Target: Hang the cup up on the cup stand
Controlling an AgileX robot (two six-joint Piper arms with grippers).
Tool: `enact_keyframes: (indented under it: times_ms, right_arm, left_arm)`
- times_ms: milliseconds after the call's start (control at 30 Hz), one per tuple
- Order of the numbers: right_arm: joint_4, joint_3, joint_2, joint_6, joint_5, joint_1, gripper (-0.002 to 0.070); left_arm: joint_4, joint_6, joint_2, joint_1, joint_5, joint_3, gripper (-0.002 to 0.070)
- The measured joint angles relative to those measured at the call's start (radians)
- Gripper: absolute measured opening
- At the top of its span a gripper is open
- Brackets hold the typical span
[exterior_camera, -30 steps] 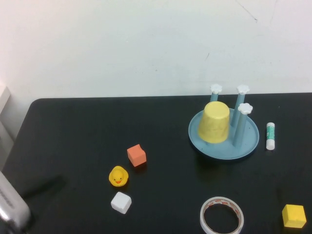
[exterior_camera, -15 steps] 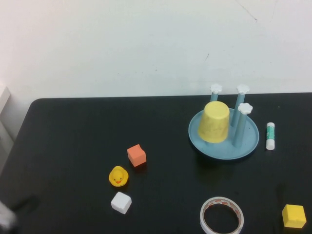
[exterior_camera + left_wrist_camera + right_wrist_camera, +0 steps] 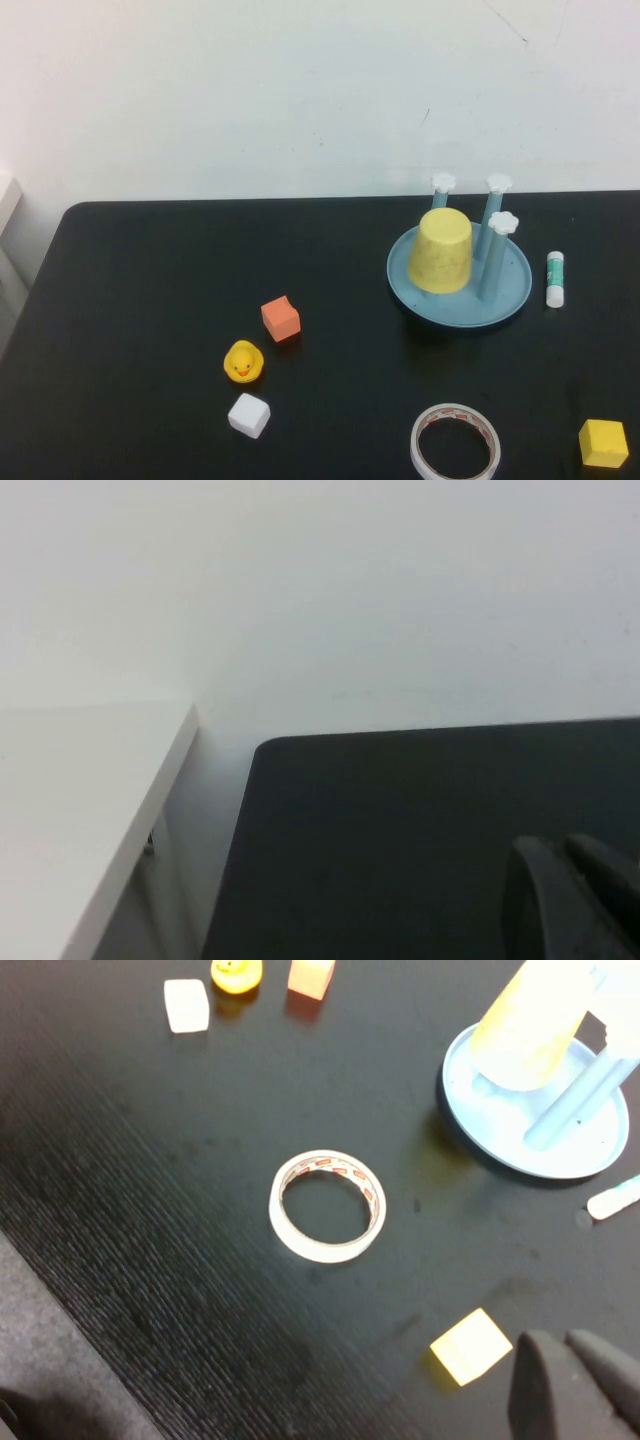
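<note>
The yellow cup (image 3: 441, 251) sits upside down over one post of the blue-grey cup stand (image 3: 460, 315) at the back right of the black table. Three other posts with white flower caps stand free beside it. The right wrist view shows the cup (image 3: 525, 1030) and the stand (image 3: 500, 1140) too. Neither arm appears in the high view. My left gripper (image 3: 555, 842) is shut and empty near the table's front left. My right gripper (image 3: 562, 1338) is shut and empty above the front right, close to the yellow cube (image 3: 470, 1345).
An orange cube (image 3: 281, 318), a rubber duck (image 3: 243, 361) and a white cube (image 3: 248, 415) lie left of centre. A tape roll (image 3: 454, 443) and the yellow cube (image 3: 603, 443) lie at the front right. A glue stick (image 3: 555, 278) lies right of the stand.
The left arm, seen at the bottom left corner of the high view a second ago, has pulled back out of that view. The cup and stand have not moved.
</note>
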Motion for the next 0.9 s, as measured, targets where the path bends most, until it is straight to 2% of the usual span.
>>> enact_keyframes:
  times_ms: [133, 267, 367, 533, 700, 767, 900]
  right_arm:
    - [0.0, 0.0, 0.0, 0.0, 0.0, 0.0, -0.0001]
    - [0.0, 0.0, 0.0, 0.0, 0.0, 0.0, -0.0001]
    - [0.0, 0.0, 0.0, 0.0, 0.0, 0.0, -0.0001]
    - [0.0, 0.0, 0.0, 0.0, 0.0, 0.0, -0.0001]
    - [0.0, 0.0, 0.0, 0.0, 0.0, 0.0, -0.0001]
    - [0.0, 0.0, 0.0, 0.0, 0.0, 0.0, -0.0001]
    - [0.0, 0.0, 0.0, 0.0, 0.0, 0.0, -0.0001]
  left_arm:
    - [0.011, -0.09, -0.055, 0.062, -0.038, 0.048, 0.0]
    - [0.018, -0.084, -0.059, 0.069, -0.038, 0.048, 0.0]
    - [-0.084, 0.072, -0.059, 0.069, -0.038, 0.048, -0.0001]
    - [-0.398, 0.455, -0.072, 0.069, 0.004, 0.048, 0.0]
    - [-0.517, 0.56, -0.074, 0.069, 0.156, 0.048, 0.0]
    - [-0.531, 0.573, -0.074, 0.069, 0.22, 0.048, 0.0]
    - [-0.536, 0.599, -0.074, 0.069, 0.234, 0.046, 0.0]
